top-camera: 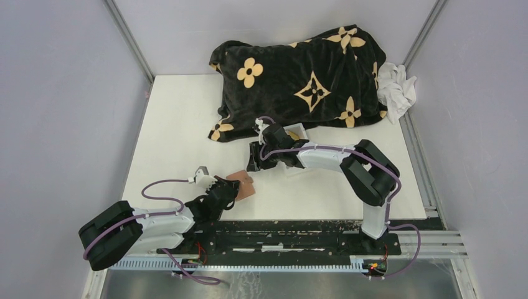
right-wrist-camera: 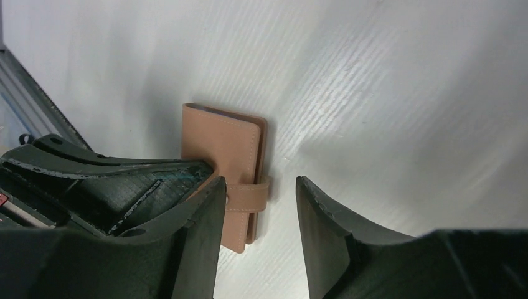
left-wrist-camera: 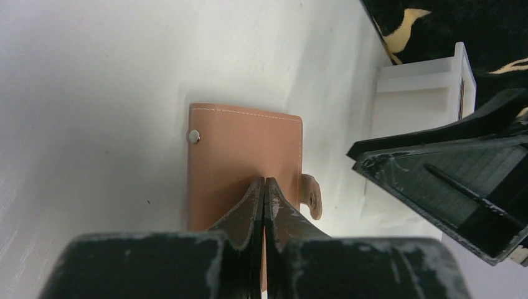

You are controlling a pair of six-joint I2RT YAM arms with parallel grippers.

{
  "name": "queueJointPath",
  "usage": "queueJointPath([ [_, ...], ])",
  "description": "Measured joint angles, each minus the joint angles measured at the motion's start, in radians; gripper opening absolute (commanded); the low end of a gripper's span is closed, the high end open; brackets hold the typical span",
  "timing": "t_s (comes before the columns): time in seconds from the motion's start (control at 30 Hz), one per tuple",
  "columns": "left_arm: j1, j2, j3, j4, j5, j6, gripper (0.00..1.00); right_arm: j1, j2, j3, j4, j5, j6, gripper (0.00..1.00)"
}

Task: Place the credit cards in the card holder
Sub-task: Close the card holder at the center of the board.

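Holder [right-wrist-camera: 224, 143] lies centre frame, long axis up-frame, its strap [right-wrist-camera: 252, 194] just below the right claw's [right-wrist-camera: 258, 212] parted jaws. The left claw [left-wrist-camera: 264, 187], jaws together, sits on its edge.

We count one squarish tan leather card holder [top-camera: 241, 185], one white plastic tray [left-wrist-camera: 423, 93], one black plush blanket with tan flowers [top-camera: 299, 78], one crumpled white cloth [top-camera: 395, 87], and two black grippers: the left gripper [left-wrist-camera: 264, 180] and the right gripper [right-wrist-camera: 260, 184].
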Motion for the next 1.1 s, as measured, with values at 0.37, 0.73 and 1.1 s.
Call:
queueJointPath([
  [0.37, 0.0, 0.001, 0.0, 0.0, 0.0, 0.0, 0.03, 0.002, 0.064, -0.067, 0.124, -0.113, 0.077, 0.52],
  [0.73, 0.0, 0.002, 0.0, 0.001, 0.0, 0.0, 0.03, -0.007, 0.064, -0.098, 0.177, -0.128, 0.105, 0.52],
  [1.1, 0.0, 0.013, 0.002, 0.003, -0.002, 0.0, 0.03, -0.004, 0.064, -0.129, 0.226, -0.159, 0.129, 0.54],
])
